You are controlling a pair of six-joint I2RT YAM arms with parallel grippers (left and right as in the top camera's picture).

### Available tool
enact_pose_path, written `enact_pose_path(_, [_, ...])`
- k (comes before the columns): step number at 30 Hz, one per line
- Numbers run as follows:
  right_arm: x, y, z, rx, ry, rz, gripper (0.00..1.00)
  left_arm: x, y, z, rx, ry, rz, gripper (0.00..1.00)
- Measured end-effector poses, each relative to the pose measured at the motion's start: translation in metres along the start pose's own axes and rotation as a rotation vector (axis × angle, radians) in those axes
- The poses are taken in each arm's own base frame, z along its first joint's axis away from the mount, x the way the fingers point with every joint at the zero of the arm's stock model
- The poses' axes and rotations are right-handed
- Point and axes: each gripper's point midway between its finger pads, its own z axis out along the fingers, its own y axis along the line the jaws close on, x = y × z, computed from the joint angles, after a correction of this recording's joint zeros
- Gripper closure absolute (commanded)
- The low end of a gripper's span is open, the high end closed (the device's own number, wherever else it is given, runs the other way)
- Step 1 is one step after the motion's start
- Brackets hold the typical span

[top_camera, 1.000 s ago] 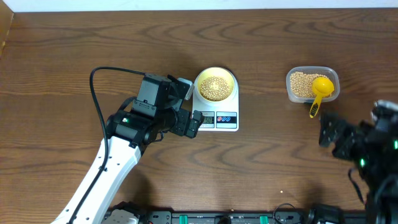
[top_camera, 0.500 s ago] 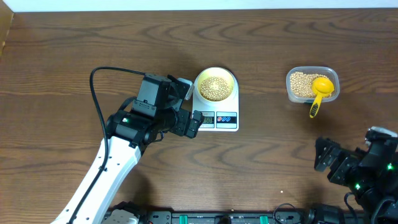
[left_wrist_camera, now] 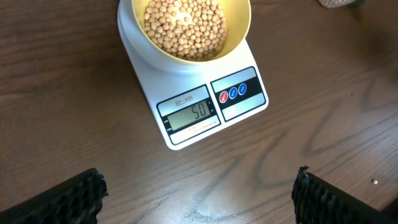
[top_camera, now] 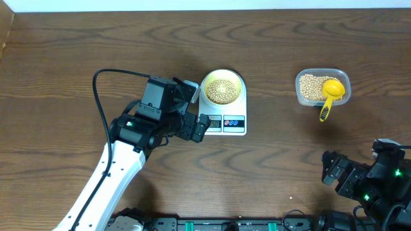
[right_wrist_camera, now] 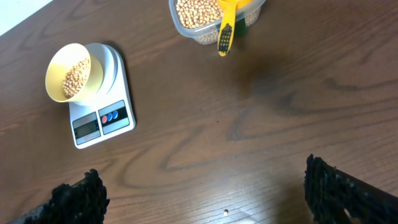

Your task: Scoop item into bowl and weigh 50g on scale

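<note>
Dark wood-grain table is seen filling every view, and overhead a pale strip is shown along its far edge. Near the middle, the scale is laid with its long axis running far to near, display end toward the robot. On its far end the bowl is set, holding the beans. Well apart to the right, a clear tub of more beans is placed. A yellow scoop is rested in it, its handle pointed nearward over the rim. A reading of 50 can be made out in the left wrist view. The left gripper is held just beside the scale, jaws spread wide. The right gripper is held up near the table's near right corner, jaws likewise wide.
</note>
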Motion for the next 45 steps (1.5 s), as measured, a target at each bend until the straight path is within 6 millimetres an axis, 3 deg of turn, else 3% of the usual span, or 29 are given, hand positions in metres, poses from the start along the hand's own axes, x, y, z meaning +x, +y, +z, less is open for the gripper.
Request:
enact_pose_path(6, [-0.001,0.000,0.000,-0.001,-0.004,-0.001,0.01,0.000,0.000,0.000,0.000,0.000,0.000,0.02])
enact_pose_path(9, [-0.011,0.003,0.000,-0.011,-0.045,-0.035,0.01,0.000,0.000,0.000,0.000,0.000,0.000,0.02])
enact_pose_path(17, [-0.040,0.020,0.001,-0.061,-0.173,-0.321,0.01,0.000,0.000,0.000,0.000,0.000,0.000,0.02])
enact_pose_path(26, [-0.033,0.027,0.027,-0.110,-0.298,-0.492,0.01,0.000,0.000,0.000,0.000,0.000,0.000,0.02])
enact_pose_path(32, [-0.029,0.022,0.043,-0.128,-0.487,-0.525,0.01,0.000,0.000,0.000,0.000,0.001,-0.001,0.02])
enact_pose_path(45, [-0.018,0.016,0.077,-0.159,-0.648,-0.547,0.01,0.000,0.000,0.000,0.000,0.000,0.000,0.02])
